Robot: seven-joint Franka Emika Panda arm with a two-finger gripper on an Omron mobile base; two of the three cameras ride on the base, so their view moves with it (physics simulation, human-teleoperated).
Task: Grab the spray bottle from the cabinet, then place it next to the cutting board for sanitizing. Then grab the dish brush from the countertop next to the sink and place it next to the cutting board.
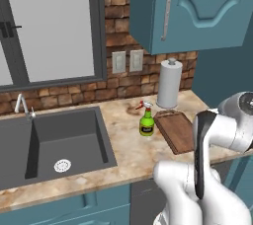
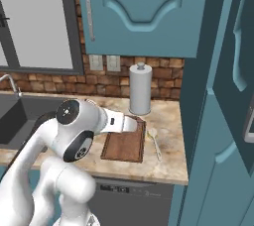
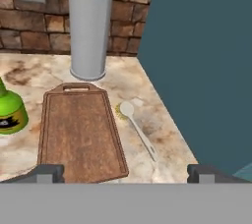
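A: Bottle (image 3: 11, 112) placed?
B: Yes, beside the board (image 3: 80, 134), left of the end effector (image 3: 125, 171), which is released, empty.
A: Next?
B: Brush (image 3: 138, 128) right of board; light, stiff, slim, so pinch mid-handle.

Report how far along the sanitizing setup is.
Done: the spray bottle stands on the countertop right beside the cutting board. In hand: nothing; the claw is open, above the board's near end. The white dish brush lies on the other side of the cutting board, close to it, but the second placement is still to be done.
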